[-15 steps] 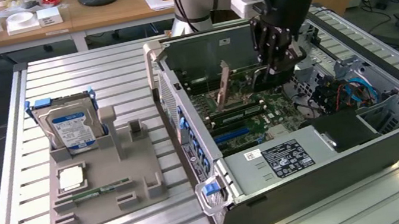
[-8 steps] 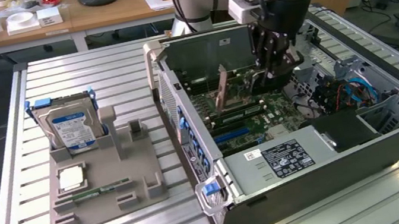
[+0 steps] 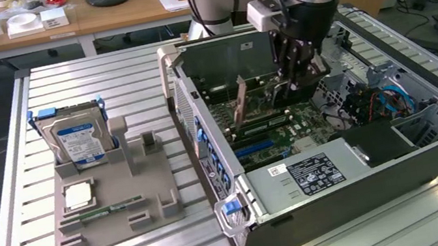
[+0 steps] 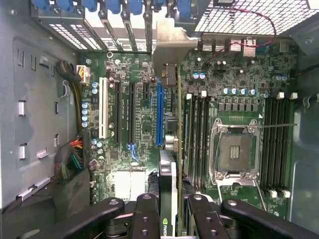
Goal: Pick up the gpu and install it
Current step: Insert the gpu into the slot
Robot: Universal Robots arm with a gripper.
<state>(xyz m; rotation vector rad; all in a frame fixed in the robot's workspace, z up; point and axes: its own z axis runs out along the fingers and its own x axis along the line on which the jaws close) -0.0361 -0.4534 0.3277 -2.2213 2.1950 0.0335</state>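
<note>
Gripper [image 4: 172,211] clamped on gpu [image 4: 168,172]: thin green pcb, blk cooler, silver bracket, edge-on over mobo [image 4: 137,104].

I see a ribbed silver aluminium table [image 3: 107,81] carrying two things. Directly beneath my gripper [image 3: 294,84] the open dark grey metal computer case [image 3: 347,208] lies on its side. Well away from the gripper, toward the exterior view's left, rests a flat grey plastic holder tray [image 3: 135,179].
</note>
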